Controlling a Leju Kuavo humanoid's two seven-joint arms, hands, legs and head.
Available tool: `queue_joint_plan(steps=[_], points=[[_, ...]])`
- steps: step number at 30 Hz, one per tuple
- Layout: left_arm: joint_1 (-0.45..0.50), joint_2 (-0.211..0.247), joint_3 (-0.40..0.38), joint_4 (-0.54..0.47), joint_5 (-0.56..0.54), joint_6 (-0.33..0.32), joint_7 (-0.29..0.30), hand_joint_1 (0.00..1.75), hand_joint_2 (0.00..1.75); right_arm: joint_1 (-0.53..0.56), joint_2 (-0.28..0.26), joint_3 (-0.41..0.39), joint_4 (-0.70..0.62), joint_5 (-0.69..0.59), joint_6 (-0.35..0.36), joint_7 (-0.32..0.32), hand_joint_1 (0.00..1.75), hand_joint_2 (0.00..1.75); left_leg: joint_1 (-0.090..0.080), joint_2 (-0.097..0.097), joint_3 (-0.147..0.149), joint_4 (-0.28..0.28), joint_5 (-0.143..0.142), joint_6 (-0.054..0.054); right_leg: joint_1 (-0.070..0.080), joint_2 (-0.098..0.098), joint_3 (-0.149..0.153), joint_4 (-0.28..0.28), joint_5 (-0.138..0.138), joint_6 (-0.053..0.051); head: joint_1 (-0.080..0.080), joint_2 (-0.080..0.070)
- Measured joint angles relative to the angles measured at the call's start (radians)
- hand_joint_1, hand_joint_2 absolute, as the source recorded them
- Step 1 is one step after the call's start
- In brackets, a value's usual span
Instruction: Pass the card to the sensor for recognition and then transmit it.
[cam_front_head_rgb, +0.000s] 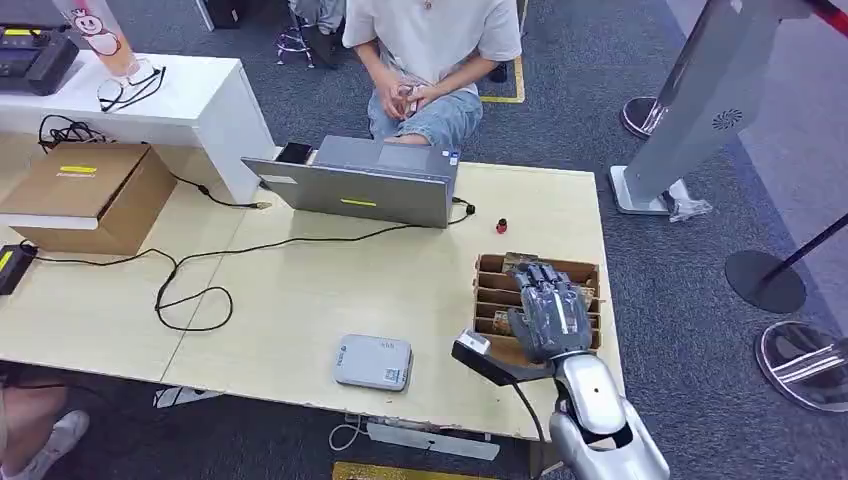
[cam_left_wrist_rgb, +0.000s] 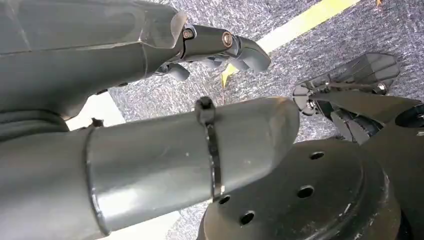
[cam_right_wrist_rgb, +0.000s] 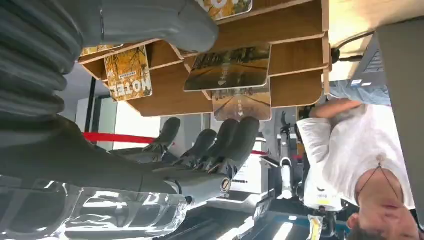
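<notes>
Several cards (cam_right_wrist_rgb: 229, 68) upright, edges toward hand (cam_front_head_rgb: 548, 310).

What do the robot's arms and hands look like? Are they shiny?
Yes, partly. The right arm is smooth silver metal with rounded shells, and a thin black cable runs beside it. The right hand is dark grey with jointed fingers. Up close, the left hand has a thick grey thumb with a black cable tie round it, darker fingers with small round screws, and a clear plastic cover.
</notes>
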Motion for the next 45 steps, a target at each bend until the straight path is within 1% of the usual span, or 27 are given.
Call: queue_joint_plan(steps=[1,2,3,4,7,8,10,11,13,14,16,20,21,23,24,27,28,30,33,36,37,39,40,42,45], points=[[0.0,0.0,0.0,0.0,-0.001,0.0,0.0,0.0,0.0,-0.001,0.0,0.001,0.003,-0.003,0.0,-0.002,0.7,1.75,0.0,0.0,0.0,0.0,0.0,0.0,0.0,0.0,0.0,0.0,0.0,0.0,0.0,0.0],[0.0,0.0,0.0,0.0,-0.002,0.0,0.0,0.0,0.0,-0.002,0.0,0.002,0.005,-0.005,0.0,-0.002,0.73,1.75,0.0,0.0,0.0,0.0,0.0,0.0,0.0,0.0,0.0,0.0,0.0,0.0,0.0,0.0],[0.0,0.0,0.0,0.0,-0.002,0.0,0.0,0.0,0.0,-0.004,0.0,0.003,0.008,-0.006,0.0,-0.002,0.73,1.75,0.0,0.0,0.0,0.0,0.0,0.0,0.0,0.0,0.0,0.0,0.0,0.0,0.0,0.0],[0.0,0.0,0.0,0.0,-0.002,0.0,0.0,0.0,0.0,-0.005,0.0,0.005,0.01,-0.008,0.0,-0.002,0.7,1.75,0.0,0.0,0.0,0.0,0.0,0.0,0.0,0.0,0.0,0.0,0.0,0.0,0.0,0.0],[0.0,0.0,0.0,0.0,-0.002,0.0,0.0,0.0,0.0,-0.006,0.0,0.01,0.013,-0.008,0.0,-0.002,0.73,1.75,0.0,0.0,0.0,0.0,0.0,0.0,0.0,0.0,0.0,0.0,0.0,0.0,0.0,0.0],[0.0,0.0,0.0,0.0,-0.002,0.001,0.0,0.0,0.0,-0.008,0.0,0.011,0.015,-0.009,0.0,-0.002,0.72,1.75,0.0,0.0,0.0,0.0,0.0,0.0,0.0,0.0,0.0,0.0,0.0,0.0,0.0,0.0],[0.0,0.0,0.0,0.0,-0.003,0.001,0.0,0.0,0.0,-0.011,0.0,0.014,0.019,-0.009,0.001,-0.002,0.73,1.75,0.0,0.0,0.0,0.0,0.0,0.0,0.0,0.0,0.0,0.0,0.0,0.0,0.0,0.0],[-0.001,0.0,0.0,0.0,-0.003,0.001,0.0,0.0,0.0,-0.012,0.0,0.016,0.022,-0.009,0.001,-0.002,0.79,1.75,0.0,0.0,0.0,0.0,0.0,0.0,0.0,0.0,0.0,0.0,0.0,0.0,0.0,0.0],[0.0,0.001,0.0,0.0,-0.006,0.0,0.0,0.0,0.0,-0.015,0.0,0.019,0.026,-0.01,0.001,-0.002,0.8,1.75,0.0,0.0,0.0,0.0,0.0,0.0,0.0,0.0,0.0,0.0,0.0,0.0,0.0,0.0],[-0.001,0.001,0.0,0.0,-0.008,0.0,0.0,0.0,0.0,-0.017,0.0,0.019,0.029,-0.011,0.001,0.0,0.84,1.75,0.0,0.0,0.0,0.0,0.0,0.0,0.0,0.0,0.0,0.0,0.0,0.0,0.0,0.0],[-0.001,0.002,0.001,0.0,-0.01,0.0,-0.002,0.0,0.0,-0.021,0.0,0.021,0.034,-0.013,0.001,0.002,0.82,1.75,0.0,0.0,0.0,0.0,0.0,0.0,0.0,0.0,0.0,0.0,0.0,0.0,0.0,0.0],[-0.001,0.002,0.001,0.0,-0.011,0.0,-0.002,0.0,0.0,-0.025,0.0,0.023,0.042,-0.014,0.001,0.006,0.91,1.75,0.0,0.0,0.0,0.0,0.0,0.0,0.0,0.0,0.0,0.0,0.0,0.0,0.0,0.0],[-0.001,0.002,0.002,0.0,-0.011,0.0,-0.002,0.0,0.0,-0.025,0.0,0.023,0.043,-0.014,0.001,0.006,0.89,1.75,0.0,0.0,0.0,0.0,0.0,0.0,0.0,0.0,0.0,0.0,0.0,0.0,0.0,0.0],[-0.001,0.002,0.002,0.0,-0.011,0.0,-0.002,0.0,0.0,-0.028,0.0,0.023,0.046,-0.015,0.001,0.006,0.91,1.75,0.0,0.0,0.0,0.0,0.0,0.0,0.0,0.0,0.0,0.0,0.0,0.0,0.0,0.0],[-0.001,0.002,0.002,0.0,-0.011,0.0,-0.002,0.0,0.0,-0.028,0.0,0.023,0.047,-0.016,0.001,0.006,0.87,1.75,0.0,0.0,0.0,0.0,0.0,0.0,0.0,0.0,0.0,0.0,0.0,0.0,0.0,0.0],[-0.001,0.002,0.003,0.0,-0.013,0.0,-0.005,0.0,0.0,-0.03,0.0,0.024,0.051,-0.016,0.002,0.007,0.87,1.75,0.0,0.0,0.0,0.0,0.0,0.0,0.0,0.0,0.0,0.0,0.0,0.0,0.0,0.0],[-0.001,0.002,0.003,0.0,-0.013,0.0,-0.005,0.0,0.0,-0.03,0.0,0.024,0.051,-0.017,0.002,0.007,0.91,1.75,0.0,0.0,0.0,0.0,0.0,0.0,0.0,0.0,0.0,0.0,0.0,0.0,0.0,0.0],[-0.001,0.002,0.003,0.0,-0.014,0.0,-0.006,0.0,0.0,-0.031,0.0,0.024,0.052,-0.022,0.002,0.007,0.87,1.75,0.0,0.0,0.0,0.0,0.0,0.0,0.0,0.0,0.0,0.0,0.0,0.0,0.0,0.0],[-0.001,0.002,0.004,0.0,-0.015,0.0,-0.008,0.0,0.0,-0.031,0.0,0.024,0.053,-0.028,0.002,0.007,0.89,1.75,0.0,0.0,0.0,0.0,0.0,0.0,0.0,0.0,0.0,0.0,0.0,0.0,0.0,0.0],[-0.001,0.003,0.004,0.0,-0.017,0.0,-0.008,0.0,0.0,-0.031,0.0,0.024,0.053,-0.027,0.002,0.007,0.96,1.75,0.0,0.0,0.0,0.0,0.0,0.0,0.0,0.0,0.0,0.0,0.0,0.0,0.0,0.0],[-0.001,0.003,0.004,0.0,-0.017,0.0,-0.008,0.0,0.0,-0.031,0.0,0.024,0.053,-0.027,0.002,0.007,0.96,1.75,0.0,0.0,0.0,0.0,0.0,0.0,0.0,0.0,0.0,0.0,0.0,0.0,0.0,0.0],[-0.001,0.005,0.004,0.0,-0.018,0.0,-0.008,0.0,0.0,-0.032,0.0,0.024,0.055,-0.027,0.002,0.007,1.17,1.75,0.0,0.0,0.0,0.0,0.0,0.0,0.0,0.0,0.0,0.0,0.0,0.0,0.0,0.0],[-0.001,0.005,0.005,0.0,-0.018,0.0,-0.009,0.0,0.0,-0.032,0.0,0.024,0.057,-0.027,0.002,0.007,1.2,1.75,0.0,0.0,0.0,0.0,0.0,0.0,0.0,0.0,0.0,0.0,0.0,0.0,0.0,0.0],[-0.001,0.006,0.005,0.0,-0.02,0.001,-0.01,0.0,0.0,-0.032,0.0,0.024,0.059,-0.027,0.001,0.007,1.27,1.75,0.0,0.0,0.0,0.0,0.0,0.0,0.0,0.0,0.0,0.0,0.0,0.0,0.0,0.0],[-0.001,0.006,0.006,0.0,-0.021,0.002,-0.011,0.0,0.0,-0.033,0.0,0.024,0.061,-0.027,0.0,0.008,1.31,1.75,0.0,0.0,0.0,0.0,0.0,0.0,0.0,0.0,0.0,0.0,0.0,0.0,0.0,0.0]])
